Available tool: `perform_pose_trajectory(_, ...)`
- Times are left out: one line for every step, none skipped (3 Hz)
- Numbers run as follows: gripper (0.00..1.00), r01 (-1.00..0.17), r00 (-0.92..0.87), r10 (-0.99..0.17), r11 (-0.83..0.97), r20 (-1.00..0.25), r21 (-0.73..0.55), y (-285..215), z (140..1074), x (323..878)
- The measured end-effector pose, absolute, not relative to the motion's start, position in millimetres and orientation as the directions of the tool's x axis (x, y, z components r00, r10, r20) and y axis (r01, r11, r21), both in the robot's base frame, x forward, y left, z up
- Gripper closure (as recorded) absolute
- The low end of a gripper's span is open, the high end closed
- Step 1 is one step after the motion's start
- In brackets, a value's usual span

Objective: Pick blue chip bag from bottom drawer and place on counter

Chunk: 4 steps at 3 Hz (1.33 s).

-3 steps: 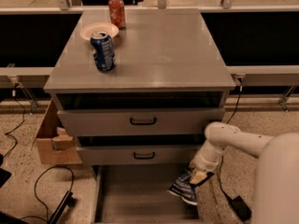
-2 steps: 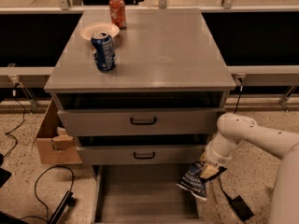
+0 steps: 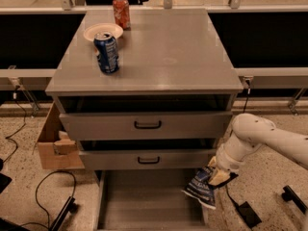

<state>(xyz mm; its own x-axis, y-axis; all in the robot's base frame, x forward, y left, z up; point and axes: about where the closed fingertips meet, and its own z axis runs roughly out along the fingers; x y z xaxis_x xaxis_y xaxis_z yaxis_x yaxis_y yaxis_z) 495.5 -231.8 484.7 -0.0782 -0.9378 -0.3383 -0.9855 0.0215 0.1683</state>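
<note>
Lower right of frame: the two-finger gripper (image 3: 217, 176) of the white robot arm (image 3: 260, 136) is closed on the upper edge of the crinkled navy foil blue chip bag (image 3: 200, 189). The bag hangs tilted over the right rim of the pulled-out, shallow grey bottom drawer (image 3: 144, 201). Upper centre: the smooth grey counter (image 3: 163, 52) bears a blue soda can (image 3: 107, 52), a round cream plate (image 3: 93, 30) and a red soda can (image 3: 121, 12) at its upper left. Left edge: an open brown cardboard box (image 3: 50, 146).
</note>
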Motion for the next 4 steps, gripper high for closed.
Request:
perform_pose_trajectory(1.00,-0.984,-0.142,-0.939,0.100,-0.312,0.148,-235,538,458)
perform_pose_trajectory(1.00,-0.985,-0.170,-0.946,0.153,-0.276,0.081,-226,600,426)
perform_pose_trajectory(1.00,-0.978,-0.176,-0.952,0.198,-0.251,-0.063,-218,688,430)
perform_pose_trajectory(1.00,-0.939,-0.202,-0.949,0.258,-0.244,-0.228,-219,813,452)
